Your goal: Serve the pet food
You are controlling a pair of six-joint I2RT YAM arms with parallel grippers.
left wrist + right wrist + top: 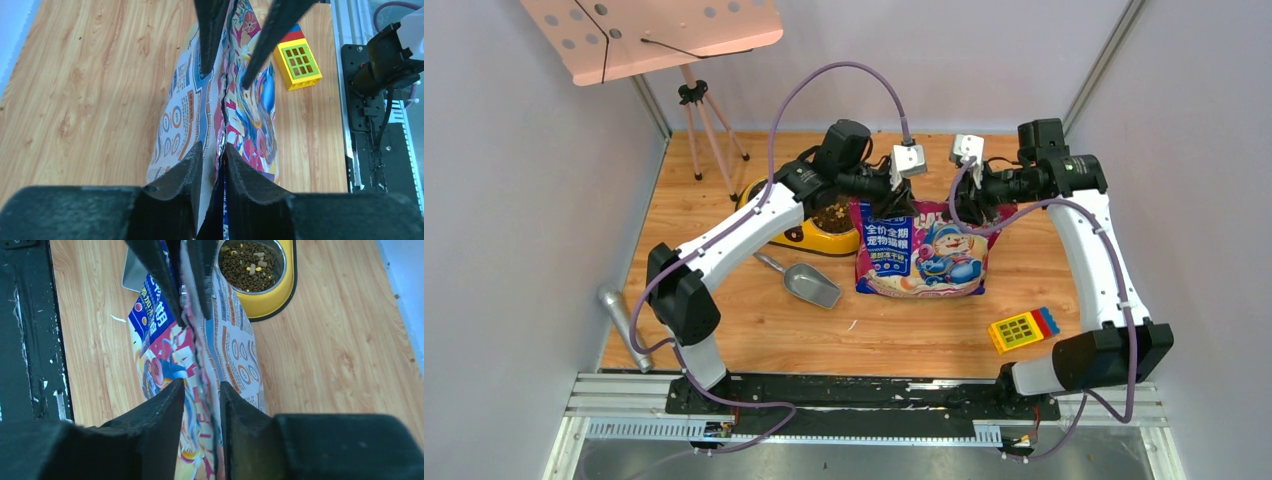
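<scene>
The glossy cat food bag (921,250) stands in the middle of the table, its cartoon front facing the near edge. My left gripper (892,205) is shut on the bag's top edge at its left corner; the left wrist view shows the jaws (213,150) pinching the seam of the bag (185,115). My right gripper (965,203) straddles the top edge at the right; its jaws (202,390) stand apart with the edge of the bag (235,355) between them. Brown kibble (250,265) fills one bowl of the yellow feeder (796,238).
A grey metal scoop (809,284) lies empty in front of the feeder. A yellow toy block (1022,329) sits near the right arm's base. A pink board on a tripod (654,35) stands at the back left. A grey cylinder (624,320) lies at the left edge.
</scene>
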